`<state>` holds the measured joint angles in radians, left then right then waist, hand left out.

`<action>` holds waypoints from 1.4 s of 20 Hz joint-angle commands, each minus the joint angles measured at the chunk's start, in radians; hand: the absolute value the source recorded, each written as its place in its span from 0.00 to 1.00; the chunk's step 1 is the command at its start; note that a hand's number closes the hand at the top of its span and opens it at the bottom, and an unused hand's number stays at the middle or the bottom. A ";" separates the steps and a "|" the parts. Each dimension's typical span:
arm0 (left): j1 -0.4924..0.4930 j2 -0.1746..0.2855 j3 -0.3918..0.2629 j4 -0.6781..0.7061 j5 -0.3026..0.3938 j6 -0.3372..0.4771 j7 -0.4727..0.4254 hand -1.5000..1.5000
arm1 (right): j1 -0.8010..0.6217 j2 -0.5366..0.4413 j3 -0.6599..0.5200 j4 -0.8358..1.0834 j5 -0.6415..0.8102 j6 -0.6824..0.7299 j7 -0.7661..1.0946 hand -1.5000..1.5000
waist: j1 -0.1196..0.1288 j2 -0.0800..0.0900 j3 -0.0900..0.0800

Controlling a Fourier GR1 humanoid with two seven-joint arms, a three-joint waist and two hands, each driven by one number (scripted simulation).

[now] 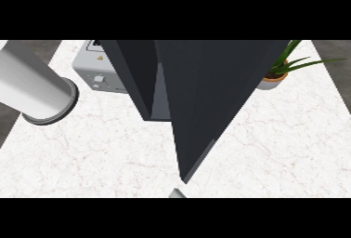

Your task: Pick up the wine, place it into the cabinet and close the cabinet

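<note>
A dark cabinet (212, 69) stands at the middle back of the white marble counter (82, 158). Its door (195, 135) hangs open, swung out toward me, and narrows to a point near the front edge. Between the door and the cabinet's left wall shows a thin grey strip of the inside (159, 95). No wine bottle shows anywhere. A white cylinder stands at the upper left and ends in a dark-rimmed round base. A small grey tip (178, 193) peeks in at the bottom edge below the door; what it is cannot be told.
A light grey appliance (99, 74) sits behind the cabinet at the left. A potted green plant (277, 74) stands at the back right. Bare counter lies left and right of the open door.
</note>
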<state>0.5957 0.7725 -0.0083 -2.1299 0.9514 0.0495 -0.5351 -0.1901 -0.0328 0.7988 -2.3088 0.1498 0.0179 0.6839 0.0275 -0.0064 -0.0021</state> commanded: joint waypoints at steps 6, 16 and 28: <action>0.014 0.032 0.186 0.051 0.114 -0.164 0.055 0.00 | -0.396 0.030 -0.051 0.272 -0.046 -0.232 0.049 1.00 | 0.010 0.006 0.000; 0.067 -0.025 0.215 0.014 0.091 -0.216 0.124 0.00 | -0.706 0.033 -0.316 0.686 -0.158 -0.203 -0.096 1.00 | 0.002 0.008 0.002; -0.012 -0.091 0.159 -0.004 0.036 -0.214 0.255 0.00 | -0.791 -0.015 -0.525 1.025 -0.165 -0.088 -0.341 1.00 | -0.010 0.010 0.002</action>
<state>0.5915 0.7112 0.1737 -2.1319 1.0124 -0.1513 -0.3075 -0.9615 -0.0172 0.3614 -1.3950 0.0032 -0.1164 0.4109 0.0192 -0.0026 -0.0015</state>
